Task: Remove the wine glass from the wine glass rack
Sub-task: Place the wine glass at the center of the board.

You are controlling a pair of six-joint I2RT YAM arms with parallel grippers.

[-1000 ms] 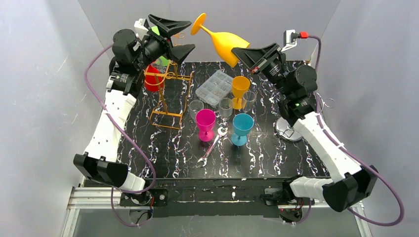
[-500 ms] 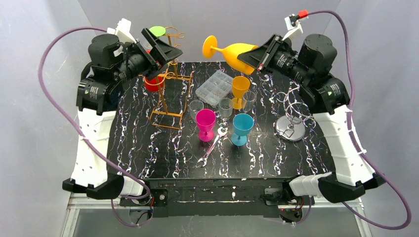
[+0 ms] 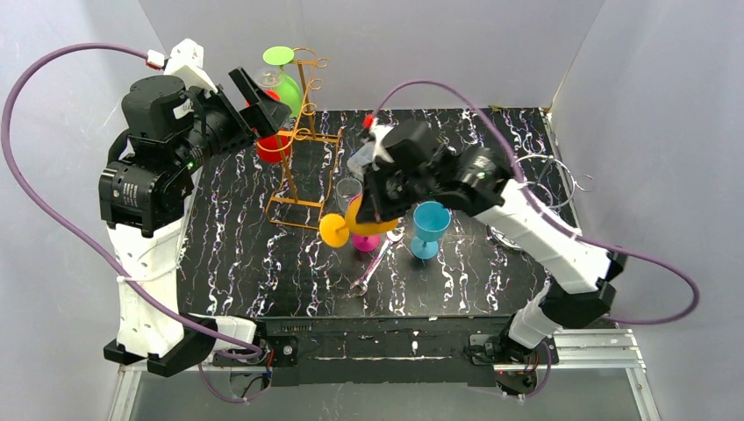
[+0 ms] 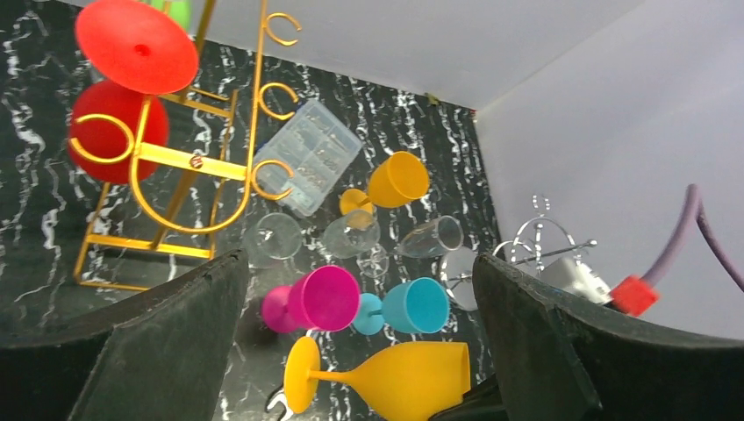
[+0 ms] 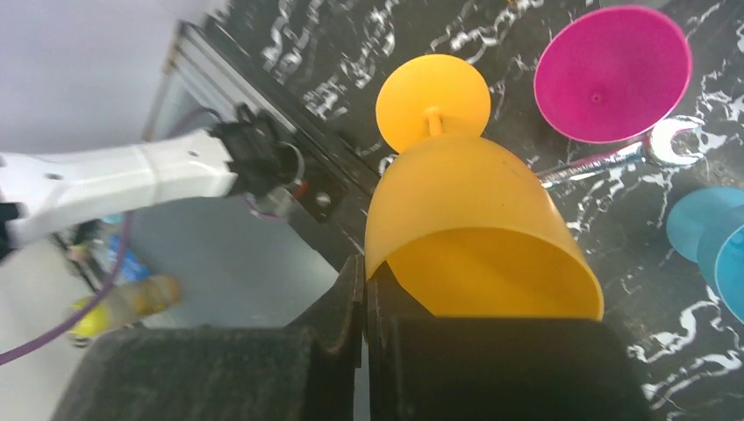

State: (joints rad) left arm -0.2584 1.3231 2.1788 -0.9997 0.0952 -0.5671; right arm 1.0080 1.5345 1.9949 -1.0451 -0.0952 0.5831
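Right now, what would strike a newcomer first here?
A yellow glass, pinched by its rim in the right claw, hangs tilted above the table. At the back left, a gold rack holds a red glass and a green glass, with the left claw wide open beside it.

No text, label, brand, number or sign can be read in any of the views.
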